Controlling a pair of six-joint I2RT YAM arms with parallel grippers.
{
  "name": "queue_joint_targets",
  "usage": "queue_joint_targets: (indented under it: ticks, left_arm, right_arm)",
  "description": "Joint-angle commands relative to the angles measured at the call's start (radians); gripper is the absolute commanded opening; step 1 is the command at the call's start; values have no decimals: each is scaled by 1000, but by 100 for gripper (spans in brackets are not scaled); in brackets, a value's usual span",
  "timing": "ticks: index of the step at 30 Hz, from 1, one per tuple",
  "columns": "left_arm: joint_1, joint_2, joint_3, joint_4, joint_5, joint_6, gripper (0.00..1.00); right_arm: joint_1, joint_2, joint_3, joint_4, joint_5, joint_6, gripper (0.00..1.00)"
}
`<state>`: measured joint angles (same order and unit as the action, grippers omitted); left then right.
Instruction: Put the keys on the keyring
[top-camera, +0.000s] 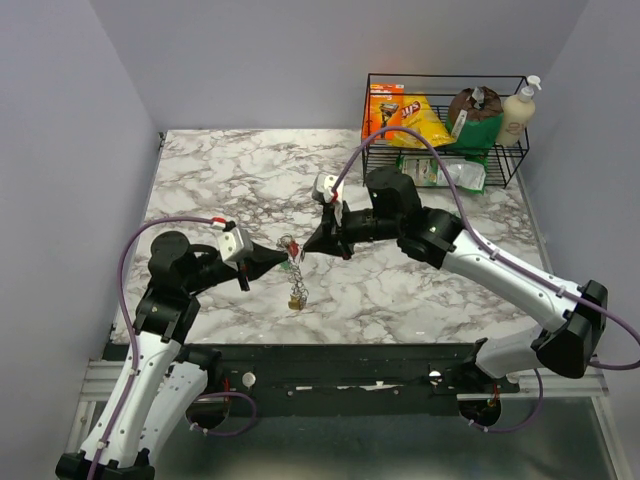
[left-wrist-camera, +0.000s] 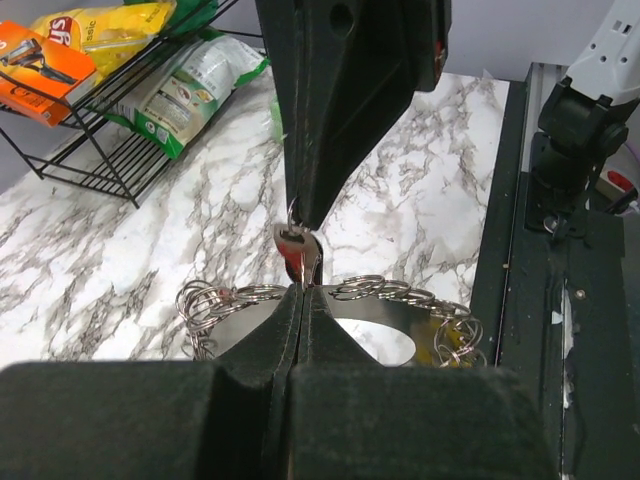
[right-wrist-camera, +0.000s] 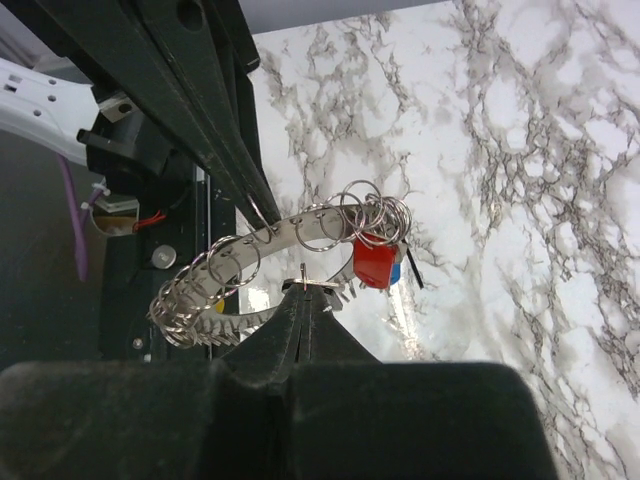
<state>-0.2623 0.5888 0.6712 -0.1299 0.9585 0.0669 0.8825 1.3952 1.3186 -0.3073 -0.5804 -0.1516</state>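
Both jaws are fully closed, tip to tip over the middle of the worktop (top-camera: 220, 180). Left jaws pinch one side of the keyring (top-camera: 292, 252) and right jaws are closed right by the same spot, and the ring hangs in the air below them. It is a flat silvery band hung with many small split rings. Keys (right-wrist-camera: 376, 263): a red head and a blue head bunched on the ring, just beside the right jaws' tip; other colours can't tell. On the ring is also a yellow-gold piece (top-camera: 297, 299). Wire basket (top-camera: 450, 76) of groceries sits at the far right corner, well apart.
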Motion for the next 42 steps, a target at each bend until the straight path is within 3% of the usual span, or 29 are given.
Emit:
queue_joint_targets:
  ticks: [1, 10, 24, 42]
  left_arm:
    - [-3, 8, 25, -4, -36, 19, 0]
    - [-2, 11, 22, -10, -66, 20, 0]
    - [-5, 22, 24, -22, -86, 22, 0]
    - [-5, 22, 27, -30, -106, 30, 0]
  right_arm:
    - [1, -38, -9, 28, -15, -29, 1]
    - [3, 14, 51, -4, -99, -34, 1]
    - [33, 114, 143, -78, -22, -35, 1]
    - [41, 123, 142, -92, -16, -48, 1]
